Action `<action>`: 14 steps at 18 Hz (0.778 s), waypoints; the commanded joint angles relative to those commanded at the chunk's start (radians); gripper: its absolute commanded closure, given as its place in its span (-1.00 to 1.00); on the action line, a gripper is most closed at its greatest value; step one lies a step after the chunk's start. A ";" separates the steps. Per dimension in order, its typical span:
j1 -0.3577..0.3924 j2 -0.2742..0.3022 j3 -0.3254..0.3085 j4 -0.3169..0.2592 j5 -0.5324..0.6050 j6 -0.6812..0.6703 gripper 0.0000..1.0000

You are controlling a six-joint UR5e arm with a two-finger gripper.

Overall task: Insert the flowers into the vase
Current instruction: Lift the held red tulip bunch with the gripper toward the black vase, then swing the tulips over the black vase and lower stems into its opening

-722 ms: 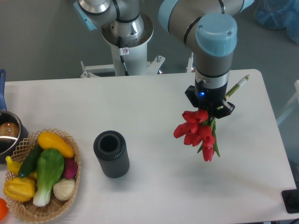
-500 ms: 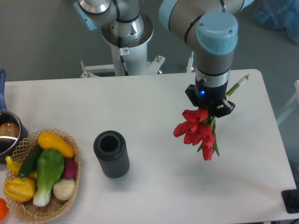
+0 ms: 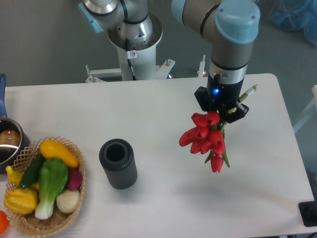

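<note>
A bunch of red tulip flowers (image 3: 205, 139) with green stems hangs in the air over the right half of the white table, buds pointing down and to the left. My gripper (image 3: 221, 112) is shut on the stems just above the buds; the stem ends stick out behind it to the upper right. The fingers themselves are partly hidden under the wrist. The dark grey ribbed vase (image 3: 118, 163) stands upright at the left centre of the table, its round mouth open and empty, well to the left of the flowers.
A wicker basket (image 3: 29, 225) of toy vegetables sits at the front left corner. A metal pot (image 3: 9, 145) stands at the left edge behind it. The robot's base (image 3: 134, 34) rises behind the table's far edge.
The arm has lifted and shifted slightly left and back, carrying the flowers with it. The vase, basket and pot have not moved.
</note>
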 joint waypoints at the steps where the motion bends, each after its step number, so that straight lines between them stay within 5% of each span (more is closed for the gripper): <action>1: 0.009 0.009 -0.008 0.009 -0.028 -0.006 1.00; 5: 0.012 0.063 -0.084 0.092 -0.158 -0.054 1.00; 9: 0.019 0.104 -0.182 0.310 -0.321 -0.207 1.00; 14: 0.000 0.104 -0.184 0.316 -0.501 -0.273 1.00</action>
